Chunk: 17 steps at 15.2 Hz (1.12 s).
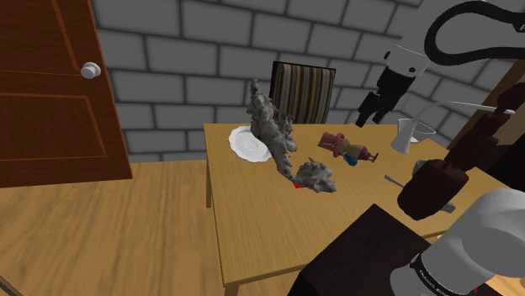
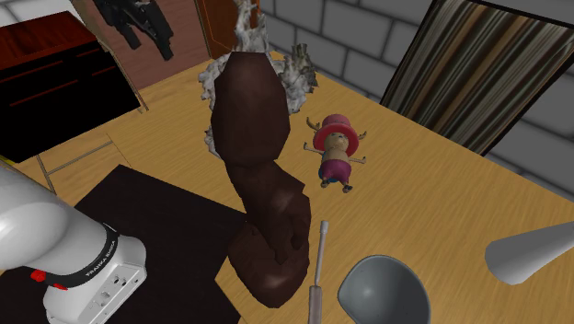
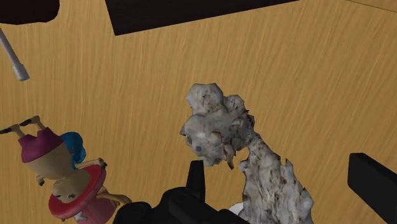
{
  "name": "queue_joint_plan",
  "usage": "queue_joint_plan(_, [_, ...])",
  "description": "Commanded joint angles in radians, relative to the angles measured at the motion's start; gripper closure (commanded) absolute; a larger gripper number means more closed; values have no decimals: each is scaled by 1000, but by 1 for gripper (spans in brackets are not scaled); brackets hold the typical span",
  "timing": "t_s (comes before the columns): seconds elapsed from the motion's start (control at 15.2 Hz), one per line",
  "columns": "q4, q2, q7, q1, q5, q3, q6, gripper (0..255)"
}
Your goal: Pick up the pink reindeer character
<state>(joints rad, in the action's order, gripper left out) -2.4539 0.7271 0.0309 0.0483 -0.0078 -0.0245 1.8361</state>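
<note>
hovering above table (image 3: 146, 89), tool (image 3: 277, 164) wide apart, empty; pink reindeer figure (image 3: 60, 170) lying nearby; arm lettering (image 2: 99, 265) unreadable.

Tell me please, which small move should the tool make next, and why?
Probably shift the tool sideways over the pink-hatted figure: the grey rocky lump lies between its open fingers, and the figure lies outside them.
</note>
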Motion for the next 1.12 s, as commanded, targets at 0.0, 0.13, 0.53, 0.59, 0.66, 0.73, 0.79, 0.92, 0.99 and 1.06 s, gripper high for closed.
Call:
queue_joint_plan(0.0, [-22,-32,-22,17,-27,-20,46,0])
queue_joint_plan(0.13, [-41,-64,-45,36,-55,-41,90,0])
queue_joint_plan(0.53, [-71,-185,-106,94,-137,-108,227,0])
queue_joint_plan(0.59, [-72,-208,-116,104,-150,-119,250,0])
queue_joint_plan(0.66, [-72,-233,-125,114,-163,-130,273,0])
queue_joint_plan(0.73, [-71,-258,-134,123,-176,-141,296,0])
queue_joint_plan(0.79, [-69,-284,-142,133,-189,-153,319,0])
queue_joint_plan(0.92, [-61,-339,-159,151,-212,-175,365,0])
queue_joint_plan(0.99, [-56,-368,-167,160,-224,-186,388,0])
queue_joint_plan(1.06, [-49,-397,-175,169,-235,-196,410,0])
